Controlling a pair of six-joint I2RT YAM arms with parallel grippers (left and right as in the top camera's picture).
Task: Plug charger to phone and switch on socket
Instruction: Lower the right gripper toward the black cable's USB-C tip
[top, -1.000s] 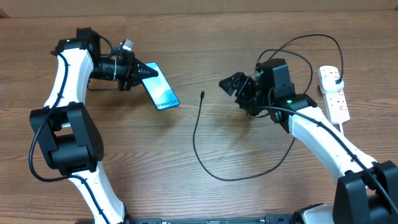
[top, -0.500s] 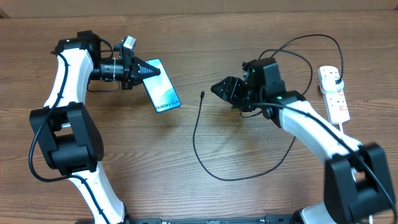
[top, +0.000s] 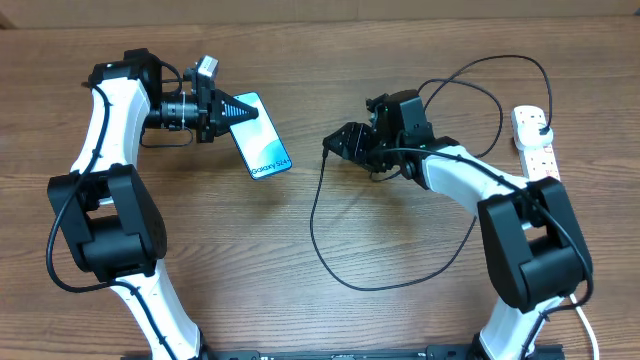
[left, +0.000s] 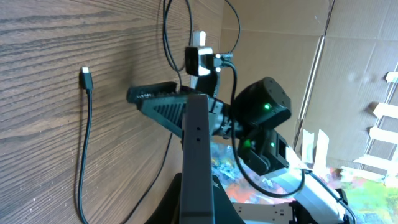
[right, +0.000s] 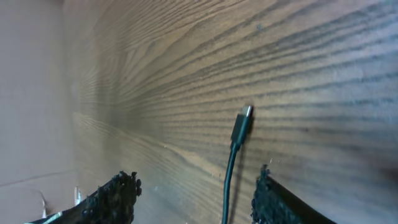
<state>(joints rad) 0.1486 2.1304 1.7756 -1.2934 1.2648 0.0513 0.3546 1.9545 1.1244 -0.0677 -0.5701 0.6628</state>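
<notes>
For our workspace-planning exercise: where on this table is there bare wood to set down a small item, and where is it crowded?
Bare wood: the near stretch between the left arm and the charger loop, and the far strip beyond the phone. Crowded: the gap from phone to right end effector, where the connector tip lies, and around the socket.

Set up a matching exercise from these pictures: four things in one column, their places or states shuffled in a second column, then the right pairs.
Column one
1. slim black-edged smartphone with a lit light blue screen
2. small black connector tip of the thin black charger cable
3. long white power strip with red switches
4. right gripper

Column two
A. open, fingers either side of the cable end
B. far right in the overhead view
C. lying bare on the wooden table
D. clamped at one end by the left gripper

Pairs: 1-D, 2-C, 3-B, 4-A
</notes>
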